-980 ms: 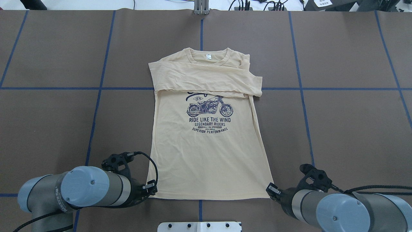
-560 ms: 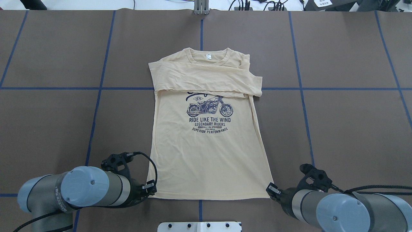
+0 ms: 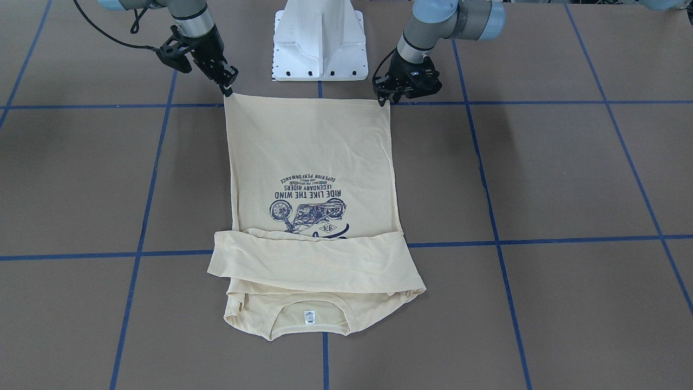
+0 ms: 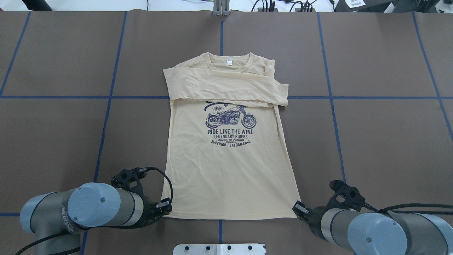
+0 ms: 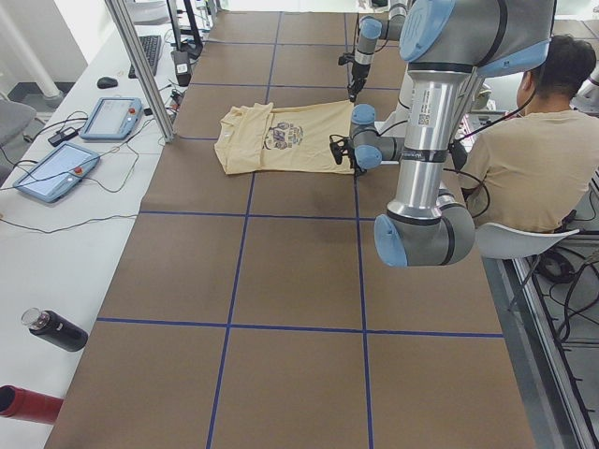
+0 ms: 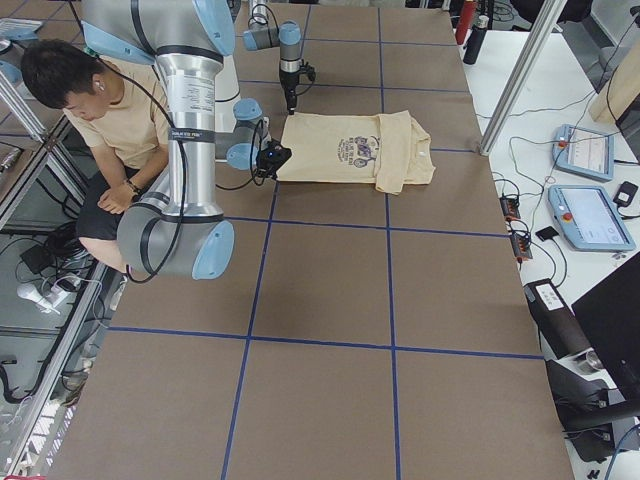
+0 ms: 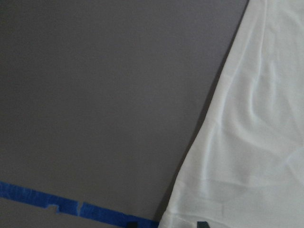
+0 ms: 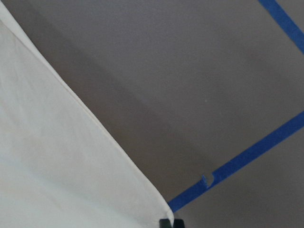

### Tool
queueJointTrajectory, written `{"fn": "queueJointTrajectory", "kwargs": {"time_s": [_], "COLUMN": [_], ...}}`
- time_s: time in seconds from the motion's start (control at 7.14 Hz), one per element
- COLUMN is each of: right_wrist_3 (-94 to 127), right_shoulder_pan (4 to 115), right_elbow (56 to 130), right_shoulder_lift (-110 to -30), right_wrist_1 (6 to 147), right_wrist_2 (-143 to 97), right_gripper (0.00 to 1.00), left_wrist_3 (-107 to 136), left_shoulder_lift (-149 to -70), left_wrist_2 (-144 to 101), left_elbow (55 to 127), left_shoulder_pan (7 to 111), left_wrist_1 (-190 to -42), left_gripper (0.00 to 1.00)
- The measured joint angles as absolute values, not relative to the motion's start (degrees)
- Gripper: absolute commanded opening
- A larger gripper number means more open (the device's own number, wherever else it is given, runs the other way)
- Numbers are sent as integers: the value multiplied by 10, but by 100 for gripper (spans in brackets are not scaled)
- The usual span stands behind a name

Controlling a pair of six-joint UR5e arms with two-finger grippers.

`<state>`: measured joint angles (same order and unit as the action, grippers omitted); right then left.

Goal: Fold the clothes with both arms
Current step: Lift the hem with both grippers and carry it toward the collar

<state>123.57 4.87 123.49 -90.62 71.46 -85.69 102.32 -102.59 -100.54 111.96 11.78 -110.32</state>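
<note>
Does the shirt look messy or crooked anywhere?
A little. The folded sleeves lie slanted across the T-shirt, hiding the top of the print, and one end pokes out past the shirt's side. Otherwise it lies flat.

One shirt (image 4: 226, 170) on one table (image 4: 382, 141). Two arms: left arm (image 4: 95, 209), right arm (image 4: 375, 233). Two grippers: left gripper (image 4: 166, 207), right gripper (image 4: 299, 209). One pedestal (image 3: 318, 43). One person (image 5: 524, 159). Two tablets (image 5: 112, 117). Two bottles: black bottle (image 5: 54, 329), red bottle (image 5: 28, 404).
</note>
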Motion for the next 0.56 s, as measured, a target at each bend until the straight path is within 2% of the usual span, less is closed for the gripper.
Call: {"fn": "queueJointTrajectory", "kwargs": {"time_s": [0.14, 0.56], "right_wrist_3": [1236, 1236], "right_shoulder_pan": [49, 49], "right_elbow": [1235, 1236], "right_shoulder_lift": [-906, -905], "right_wrist_1": [715, 715], "right_wrist_2": [-857, -857], "right_gripper": [0, 0], "left_wrist_3": [1024, 1024], "left_shoulder_lift": [-1026, -1027], "left_wrist_2": [-1005, -1009], "left_elbow": [1119, 1124], "left_shoulder_pan": [118, 118], "left_wrist_1": [-1103, -1097], "left_gripper": [0, 0]}}
